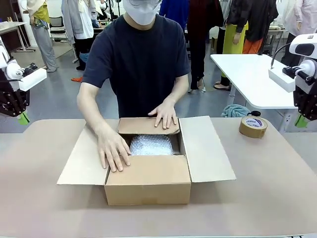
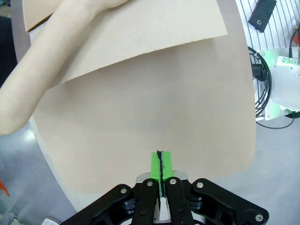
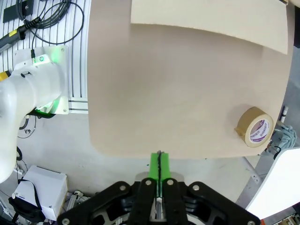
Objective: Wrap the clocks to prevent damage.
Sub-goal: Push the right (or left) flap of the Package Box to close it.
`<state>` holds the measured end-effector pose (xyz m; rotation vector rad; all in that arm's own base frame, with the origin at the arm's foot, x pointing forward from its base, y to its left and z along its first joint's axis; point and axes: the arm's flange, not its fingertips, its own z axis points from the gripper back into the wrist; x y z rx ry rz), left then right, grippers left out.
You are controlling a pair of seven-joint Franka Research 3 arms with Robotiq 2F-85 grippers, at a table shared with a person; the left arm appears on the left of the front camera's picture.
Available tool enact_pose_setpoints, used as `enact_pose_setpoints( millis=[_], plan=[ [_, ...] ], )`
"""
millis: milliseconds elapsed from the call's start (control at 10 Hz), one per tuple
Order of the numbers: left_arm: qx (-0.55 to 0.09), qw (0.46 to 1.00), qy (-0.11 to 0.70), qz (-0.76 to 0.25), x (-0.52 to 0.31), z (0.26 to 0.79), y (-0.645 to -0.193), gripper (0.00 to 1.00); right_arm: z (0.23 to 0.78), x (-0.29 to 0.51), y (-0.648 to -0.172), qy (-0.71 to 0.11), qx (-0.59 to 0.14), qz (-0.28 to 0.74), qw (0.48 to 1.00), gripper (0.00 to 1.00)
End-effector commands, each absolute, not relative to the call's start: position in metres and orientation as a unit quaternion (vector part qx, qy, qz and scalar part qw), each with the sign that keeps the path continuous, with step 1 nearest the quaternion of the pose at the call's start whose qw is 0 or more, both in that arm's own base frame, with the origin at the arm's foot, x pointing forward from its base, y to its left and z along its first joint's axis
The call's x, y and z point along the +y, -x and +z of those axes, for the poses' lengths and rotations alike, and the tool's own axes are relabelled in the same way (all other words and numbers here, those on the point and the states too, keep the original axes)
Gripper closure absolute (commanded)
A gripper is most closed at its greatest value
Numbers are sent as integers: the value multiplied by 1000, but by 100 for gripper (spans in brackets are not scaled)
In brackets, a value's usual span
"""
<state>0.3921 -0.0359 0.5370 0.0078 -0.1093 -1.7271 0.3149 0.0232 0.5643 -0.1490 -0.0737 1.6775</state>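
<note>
Closest to my wrist cameras are my own green pads: the left pads (image 2: 155, 164) are pressed flat together with nothing between them, and the right pads (image 3: 154, 166) are the same. So my left jaws and my right jaws are both shut and empty. Each pair hangs above an end of the table (image 1: 49, 208), just off its edge and well apart from everything on it.

In the middle of the table stands an open cardboard box (image 1: 148, 186). Inside it lies a bundle of bubble wrap (image 1: 151, 145), low in the opening between the near and far flaps. What the wrap covers I cannot tell.

The person across from me has one hand (image 1: 113, 151) lying flat on the near flap, fingers spread. The other hand (image 1: 165, 115) presses on the far flap (image 1: 143, 125), which is folded partly over the opening. The left side flap (image 1: 81, 158) and the right side flap (image 1: 205, 148) are spread outward over the table.

A roll of brown tape (image 1: 253, 127) lies flat on the table to my right, apart from the box and near the far edge. From my left wrist I look down on the person's forearm (image 2: 42, 70) crossing over the left flap.
</note>
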Motion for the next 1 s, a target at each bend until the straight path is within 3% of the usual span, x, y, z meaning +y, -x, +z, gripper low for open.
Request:
enact_pose_setpoints(
  millis=[0,900],
  plan=[
    [-47,648,-2,-760,-35,537,-391,100,563,22,-314,58,-38,748,660,99],
    [-47,648,-2,-760,-35,537,-391,100,563,22,-314,58,-38,748,660,99]
  ],
)
